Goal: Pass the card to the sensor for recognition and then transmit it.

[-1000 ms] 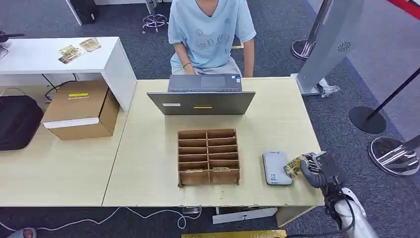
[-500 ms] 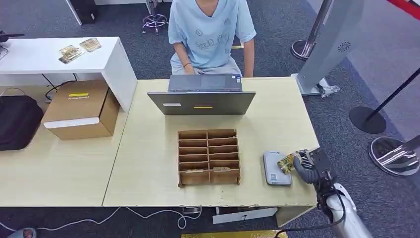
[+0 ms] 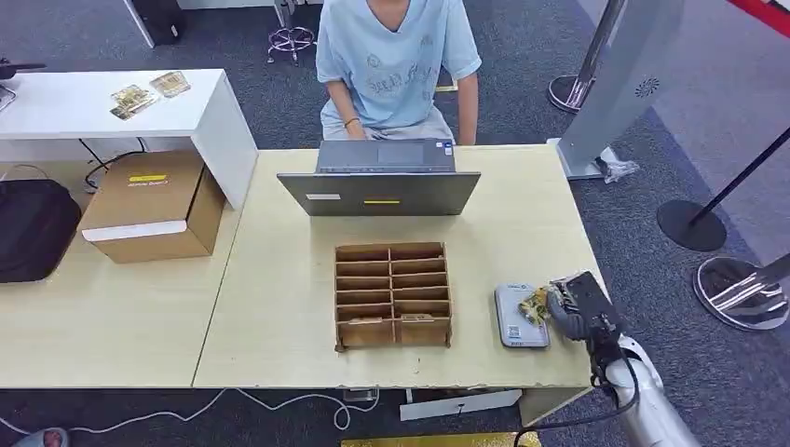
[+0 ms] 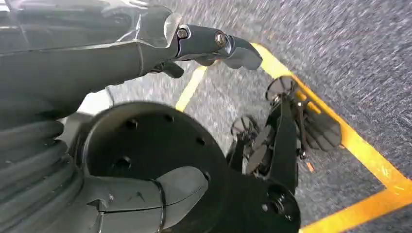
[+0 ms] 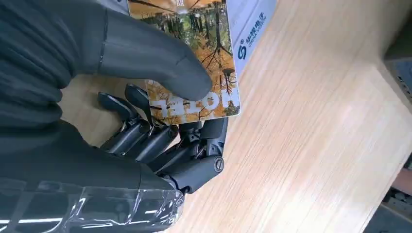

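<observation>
Our right hand (image 3: 570, 305) pinches the card (image 5: 194, 63) between thumb and fingers, holding it flat over the grey sensor (image 3: 517, 317) on the table (image 3: 279, 317) so it can be read (then handed on). The card shows autumn trees with pale lettering. Our left hand (image 4: 121, 97) hangs with nothing in it, fingers apart.

The counter (image 3: 279, 307) is pale matt wood grain, and the divided organizer (image 3: 392, 294) looks like brown cardboard. The card (image 5: 204, 73) is glossy printed plastic, the sensor (image 3: 515, 321) smooth grey plastic, the floor (image 3: 652, 214) rough dark carpet.
</observation>
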Robot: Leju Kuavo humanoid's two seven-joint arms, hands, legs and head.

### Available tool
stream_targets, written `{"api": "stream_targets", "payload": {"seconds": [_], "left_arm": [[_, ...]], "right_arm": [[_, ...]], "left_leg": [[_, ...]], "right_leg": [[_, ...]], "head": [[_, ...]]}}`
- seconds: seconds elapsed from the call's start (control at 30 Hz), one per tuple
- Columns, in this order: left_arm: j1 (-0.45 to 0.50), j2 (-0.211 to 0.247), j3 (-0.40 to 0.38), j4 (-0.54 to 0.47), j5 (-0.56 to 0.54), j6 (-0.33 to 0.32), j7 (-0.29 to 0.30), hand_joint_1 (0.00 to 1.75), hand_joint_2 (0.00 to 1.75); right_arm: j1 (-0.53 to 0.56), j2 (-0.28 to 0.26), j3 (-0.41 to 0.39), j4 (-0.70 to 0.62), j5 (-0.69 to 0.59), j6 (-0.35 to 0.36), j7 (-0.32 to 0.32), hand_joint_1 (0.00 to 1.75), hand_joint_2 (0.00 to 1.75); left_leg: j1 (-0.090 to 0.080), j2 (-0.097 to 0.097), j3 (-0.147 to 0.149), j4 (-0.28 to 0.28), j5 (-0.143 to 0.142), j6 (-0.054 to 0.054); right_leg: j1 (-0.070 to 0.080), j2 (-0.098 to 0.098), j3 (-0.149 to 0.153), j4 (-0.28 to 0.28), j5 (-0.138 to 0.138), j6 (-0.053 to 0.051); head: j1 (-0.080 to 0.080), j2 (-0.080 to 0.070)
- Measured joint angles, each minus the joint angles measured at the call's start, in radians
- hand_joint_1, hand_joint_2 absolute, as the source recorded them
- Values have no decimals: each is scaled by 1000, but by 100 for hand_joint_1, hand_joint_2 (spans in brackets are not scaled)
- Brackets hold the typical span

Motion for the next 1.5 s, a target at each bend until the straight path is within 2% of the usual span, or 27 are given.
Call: {"api": "stream_targets", "payload": {"seconds": [0.03,0.23,0.53,0.73,0.93,1.1,1.2,1.27,1.33,1.5], "left_arm": [[-2,-2,12,0,9,-2,-3,0,0],[-4,-10,75,0,63,-24,-6,0,0],[-3,-23,120,0,84,-45,-11,0,0],[2,-24,120,0,49,-74,-30,0,0],[14,-26,87,0,-40,-117,-65,0,0],[21,-25,8,0,-167,-154,-118,0,0],[31,-21,-66,0,-295,-171,-169,0,0],[42,-14,-164,0,-475,-174,-222,0,0],[49,-7,-279,0,-604,-175,-255,0,0],[66,8,-511,0,-830,-154,-301,0,0]], "right_arm": [[-2,0,8,1,24,-8,11,175,175],[-7,10,51,0,105,-30,45,175,175],[-32,26,84,16,136,-30,56,175,175],[-43,31,88,28,139,-30,55,175,175],[-57,39,94,38,156,-30,55,175,175],[-63,43,98,44,156,-39,47,175,175],[-65,44,98,44,152,-49,35,175,175],[-68,45,97,44,151,-56,24,175,175],[-71,45,95,45,149,-64,11,175,175],[-75,45,72,43,133,-89,-11,175,175]], "left_leg": [[0,0,0,0,0,0],[0,0,1,0,0,0],[0,0,1,0,0,0],[0,0,1,0,0,0],[0,0,1,0,0,0],[0,0,1,0,0,0],[0,0,1,0,0,0],[0,0,1,0,0,0],[0,0,1,0,0,0],[0,0,1,0,0,0]], "right_leg": [[0,0,0,0,0,0],[0,0,1,0,0,0],[0,0,1,0,0,0],[0,0,1,0,0,0],[0,0,1,0,0,0],[0,0,1,0,0,0],[0,0,1,0,0,0],[0,0,1,0,0,0],[0,0,1,0,0,0],[0,0,1,0,0,0]], "head": [[0,0],[0,0],[0,0],[0,0],[0,0],[0,0],[0,0],[0,0],[0,0],[0,0]]}}
